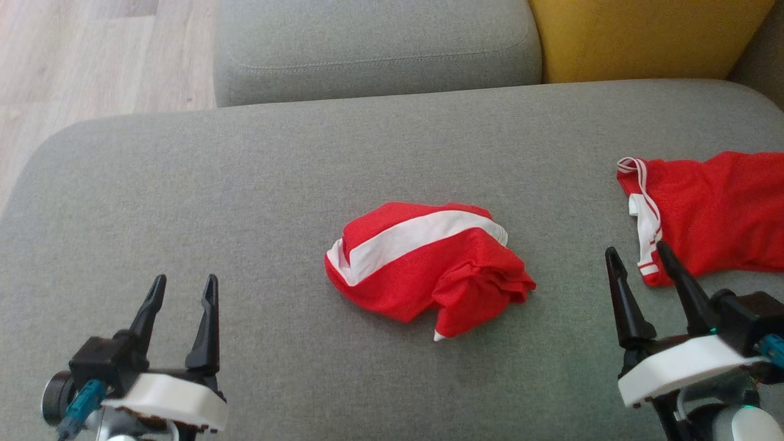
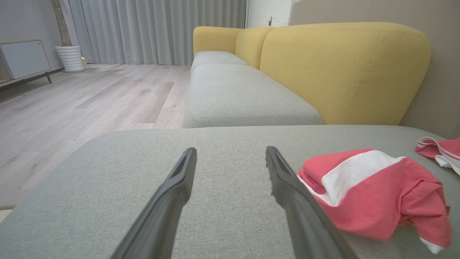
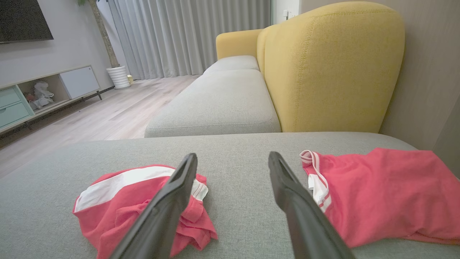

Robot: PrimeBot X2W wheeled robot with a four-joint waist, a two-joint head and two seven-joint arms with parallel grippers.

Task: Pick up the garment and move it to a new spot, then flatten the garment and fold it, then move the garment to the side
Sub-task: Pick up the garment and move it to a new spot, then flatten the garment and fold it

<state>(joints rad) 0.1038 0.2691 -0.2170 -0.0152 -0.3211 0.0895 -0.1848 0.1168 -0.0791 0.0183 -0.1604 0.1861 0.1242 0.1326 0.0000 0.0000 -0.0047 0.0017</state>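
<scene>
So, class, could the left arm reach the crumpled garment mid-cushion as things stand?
Probably yes: the left end effector is open, and only bare cushion lies between it and the crumpled garment.

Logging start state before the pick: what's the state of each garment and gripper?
striped garment: crumpled in a heap mid-cushion, not held.
second red garment: lying loosely spread at the right, cut off by the frame edge.
left gripper: open, empty.
right gripper: open, empty.
</scene>
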